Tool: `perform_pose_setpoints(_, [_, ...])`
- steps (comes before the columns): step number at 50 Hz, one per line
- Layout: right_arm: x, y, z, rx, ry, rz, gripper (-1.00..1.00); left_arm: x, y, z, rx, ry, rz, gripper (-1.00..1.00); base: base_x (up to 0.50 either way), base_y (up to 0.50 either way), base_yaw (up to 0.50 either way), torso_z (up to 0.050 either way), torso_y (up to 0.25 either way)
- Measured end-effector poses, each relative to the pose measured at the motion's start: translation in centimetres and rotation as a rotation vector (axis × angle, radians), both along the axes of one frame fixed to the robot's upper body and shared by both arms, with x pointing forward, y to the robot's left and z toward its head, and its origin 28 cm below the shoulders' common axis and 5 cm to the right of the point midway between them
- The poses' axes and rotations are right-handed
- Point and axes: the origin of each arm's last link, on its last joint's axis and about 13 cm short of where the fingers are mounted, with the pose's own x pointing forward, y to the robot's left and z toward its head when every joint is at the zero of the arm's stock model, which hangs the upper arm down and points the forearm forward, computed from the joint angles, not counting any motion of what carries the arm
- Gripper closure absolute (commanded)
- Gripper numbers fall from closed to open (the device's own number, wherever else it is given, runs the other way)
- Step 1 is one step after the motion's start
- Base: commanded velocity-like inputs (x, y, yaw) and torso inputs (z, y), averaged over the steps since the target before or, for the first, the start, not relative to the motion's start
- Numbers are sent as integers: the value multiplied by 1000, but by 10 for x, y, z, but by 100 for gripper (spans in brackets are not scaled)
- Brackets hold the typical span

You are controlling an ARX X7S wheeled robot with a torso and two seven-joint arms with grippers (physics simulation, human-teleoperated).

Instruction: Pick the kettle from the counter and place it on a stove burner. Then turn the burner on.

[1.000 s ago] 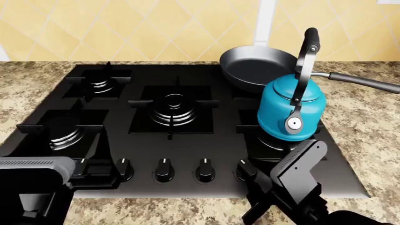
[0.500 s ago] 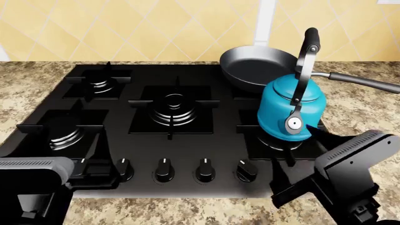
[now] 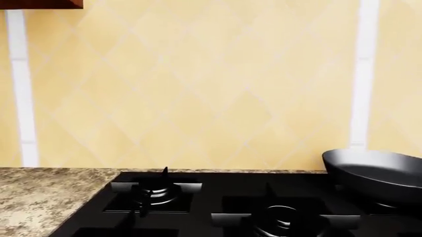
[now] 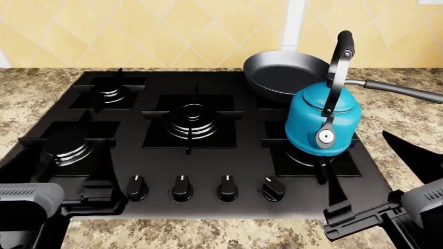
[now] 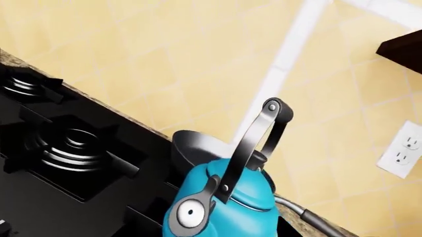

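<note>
The teal-blue kettle (image 4: 322, 122) stands upright on the front right stove burner (image 4: 304, 160), its arched handle raised. The right wrist view sees the kettle (image 5: 224, 212) from close and low. My right gripper (image 4: 360, 155) is at the lower right, to the right of the kettle and clear of it, its two dark fingers spread apart with nothing between them. The left gripper (image 4: 66, 179) sits low at the front left over the cooktop's corner; its jaws merge with the black glass. The rightmost knob (image 4: 272, 189) is turned aslant. The granite counter (image 4: 408, 122) surrounds the cooktop.
A black frying pan (image 4: 280, 72) sits on the back right burner, its handle (image 4: 401, 91) reaching right behind the kettle. A large ringed burner (image 4: 192, 120) lies in the middle, with three more knobs (image 4: 181, 188) along the front. A wall outlet (image 5: 403, 150) is on the tiled backsplash.
My right arm has pulled back from the rightmost knob, moving right and down toward the frame corner. The left arm has sunk slightly. The kettle has not moved.
</note>
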Motion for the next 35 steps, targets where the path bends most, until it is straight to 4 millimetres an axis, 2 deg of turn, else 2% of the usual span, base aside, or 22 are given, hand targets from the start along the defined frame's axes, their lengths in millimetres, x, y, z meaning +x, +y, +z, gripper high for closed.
perform_pose_setpoints(17, [-26,14,0,115,-70,-60,-100,-37,2,16,16,-142,-36,-100,0,0,0,0,0])
perform_pose_setpoints(35, [-43,21,-7,183,-161,-136,-100,-51,4,23,-6,-187,-32,-100,0,0,0,0,0])
